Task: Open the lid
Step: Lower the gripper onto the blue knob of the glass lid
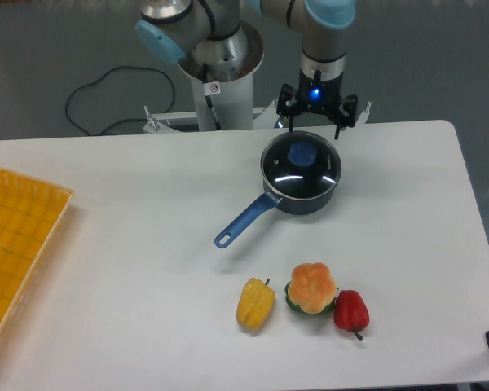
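Lid (pixel 301 165) sits on saucepan (pixel 297 201), peppers (pixel 256 303) in front.

The lid (pixel 301 165) is a round piece of clear glass with a metal rim and a round blue knob in its centre. It sits flat and closed on the dark blue saucepan (pixel 297 195), toward the far side of the white table (pixel 130 244).

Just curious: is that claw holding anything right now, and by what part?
Nothing. The open gripper hangs above the round clear glass lid, clear of its blue knob.
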Action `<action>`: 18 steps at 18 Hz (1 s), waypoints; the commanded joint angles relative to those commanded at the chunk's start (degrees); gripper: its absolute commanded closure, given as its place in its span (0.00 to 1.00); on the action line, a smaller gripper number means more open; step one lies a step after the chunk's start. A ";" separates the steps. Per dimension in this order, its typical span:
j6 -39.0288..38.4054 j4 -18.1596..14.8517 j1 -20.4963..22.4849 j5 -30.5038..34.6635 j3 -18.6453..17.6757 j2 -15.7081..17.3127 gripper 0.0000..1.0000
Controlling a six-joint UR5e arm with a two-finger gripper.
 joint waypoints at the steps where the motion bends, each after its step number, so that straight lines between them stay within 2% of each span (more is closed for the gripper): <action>1: -0.44 0.00 -0.26 -0.09 0.09 -0.26 0.00; 5: -0.53 1.84 -1.05 -0.17 -0.09 -1.75 0.00; 9: -0.27 3.95 -0.97 -0.35 -1.23 -1.85 0.00; 18: -0.35 4.22 -1.14 -0.79 -1.32 -2.46 0.00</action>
